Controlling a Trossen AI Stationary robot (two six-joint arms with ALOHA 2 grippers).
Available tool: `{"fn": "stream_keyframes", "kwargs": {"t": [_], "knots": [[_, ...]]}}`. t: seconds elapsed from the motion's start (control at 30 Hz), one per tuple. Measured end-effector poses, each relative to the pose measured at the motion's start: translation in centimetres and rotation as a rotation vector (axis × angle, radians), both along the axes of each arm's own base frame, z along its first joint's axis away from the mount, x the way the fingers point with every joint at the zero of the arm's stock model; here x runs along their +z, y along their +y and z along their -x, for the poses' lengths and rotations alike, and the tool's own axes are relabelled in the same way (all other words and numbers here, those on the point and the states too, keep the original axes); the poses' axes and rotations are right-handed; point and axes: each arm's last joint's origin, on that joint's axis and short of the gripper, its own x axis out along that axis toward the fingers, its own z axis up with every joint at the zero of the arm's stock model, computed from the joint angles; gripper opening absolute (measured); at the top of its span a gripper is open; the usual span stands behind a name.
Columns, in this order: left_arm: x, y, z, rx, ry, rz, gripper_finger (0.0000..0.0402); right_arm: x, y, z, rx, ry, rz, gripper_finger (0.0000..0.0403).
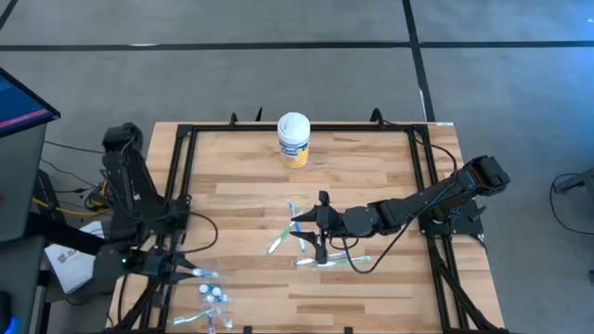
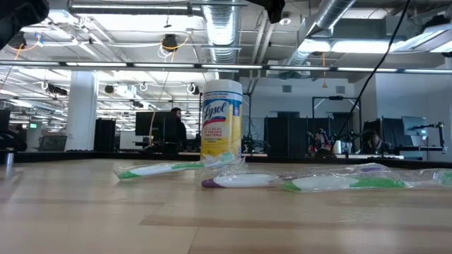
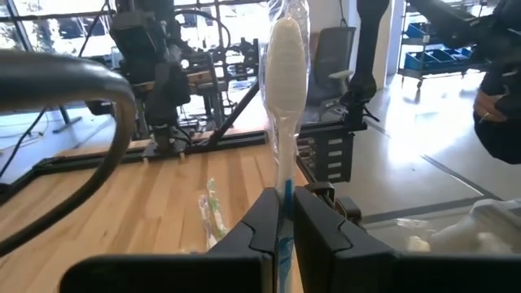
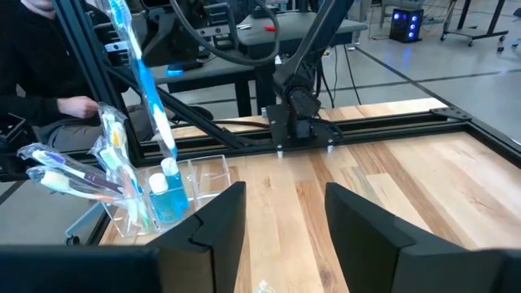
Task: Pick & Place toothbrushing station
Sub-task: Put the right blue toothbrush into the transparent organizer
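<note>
My left gripper (image 1: 188,271) is at the table's near left corner, shut on a white-and-blue toothbrush (image 3: 285,73) in a clear wrapper. In the right wrist view this toothbrush (image 4: 145,77) slants above a clear organizer (image 4: 163,195) that holds several toothbrushes and two teal bottles (image 4: 168,191). My right gripper (image 1: 314,234) is open over the table's middle, high above loose toothbrushes (image 1: 283,237). They lie flat on the wood; the low view shows a green one (image 2: 159,169), a purple-tipped one (image 2: 240,181) and another green one (image 2: 346,183). My left gripper pinches the toothbrush's handle (image 3: 284,218) between its two fingers (image 3: 262,232). The brush runs on along the fingers and sticks out well past their tips. It is lifted clear of the table, slanting above the organizer.
A yellow-and-white wipes canister (image 1: 293,139) stands upright at the table's far middle. A black frame (image 1: 186,167) runs along the table's left, far and right edges. A person (image 4: 32,73) sits beyond the left side. Bare wood (image 1: 371,288) lies at the near right.
</note>
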Motion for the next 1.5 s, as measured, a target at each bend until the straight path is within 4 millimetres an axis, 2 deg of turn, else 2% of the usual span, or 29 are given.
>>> {"fn": "stream_keyframes", "kwargs": {"t": [0.27, 0.57, 1.3, 1.5], "knots": [[-2.5, 0.5, 1.6, 0.013, 0.007, 0.046, 0.001, 0.0, 0.0, 0.0, 0.001, 0.0, 0.003, 0.0161], [-3.6, 0.7, 2.8, -0.006, 0.0, 0.045, 0.001, 0.0, 0.0, 0.0, 0.0, 0.0, 0.003, 0.0153], [-8.2, 2.6, 3.1, -0.043, 0.052, 0.12, 0.0011, 0.0, 0.0, 0.0, 0.0, 0.001, 0.003, 0.015], [-9.7, 3.3, 3.1, -0.053, 0.079, 0.17, 0.0025, 0.0, 0.0, 0.0, 0.0, 0.002, 0.004, 0.0153]]}}
